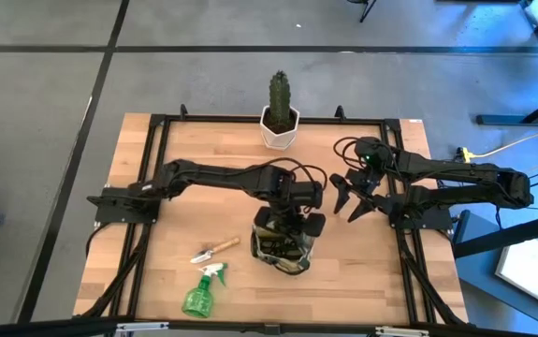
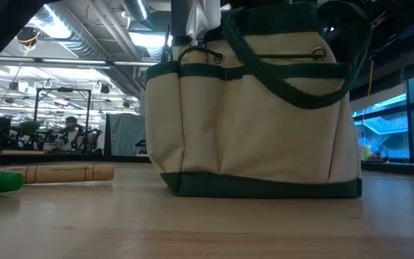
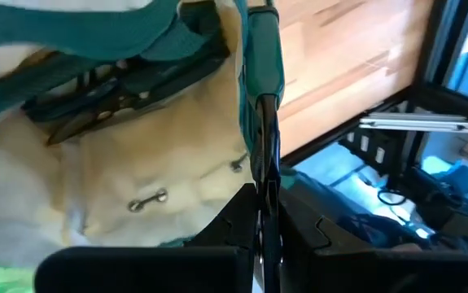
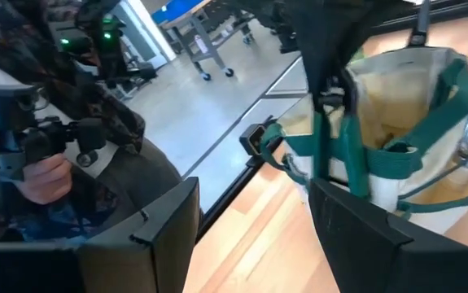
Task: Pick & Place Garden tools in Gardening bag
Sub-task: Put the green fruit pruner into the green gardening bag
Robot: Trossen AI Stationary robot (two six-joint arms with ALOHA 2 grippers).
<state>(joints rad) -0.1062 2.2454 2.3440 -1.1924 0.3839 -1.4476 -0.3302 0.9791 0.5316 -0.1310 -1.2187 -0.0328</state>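
Observation:
The gardening bag (image 1: 283, 248), cream cloth with green trim, stands on its base on the table's near middle and fills the low view (image 2: 257, 108). Dark pruning shears (image 3: 111, 89) lie inside it, and a silver tool (image 2: 196, 18) sticks up at its rim. My left gripper (image 1: 292, 220) is over the bag's top, shut on its green edge. A wooden-handled trowel (image 1: 214, 250) and a green spray bottle (image 1: 201, 292) lie flat on the table left of the bag. My right gripper (image 1: 351, 201) hovers open to the bag's right, touching nothing. My left gripper pinches a green band at the bag's top edge (image 3: 264, 155) between its two shut fingers. The band shows edge-on, so I cannot tell whether it is rim binding or a handle strap. The fingers slant down from above. The bag stays upright on the table.
A cactus in a white pot (image 1: 280, 117) stands at the table's far edge. A black frame rail (image 1: 250, 120) runs around the tabletop. Beyond the table's edge a person (image 4: 46, 175) holds a control device. Bare wood lies right of the bag.

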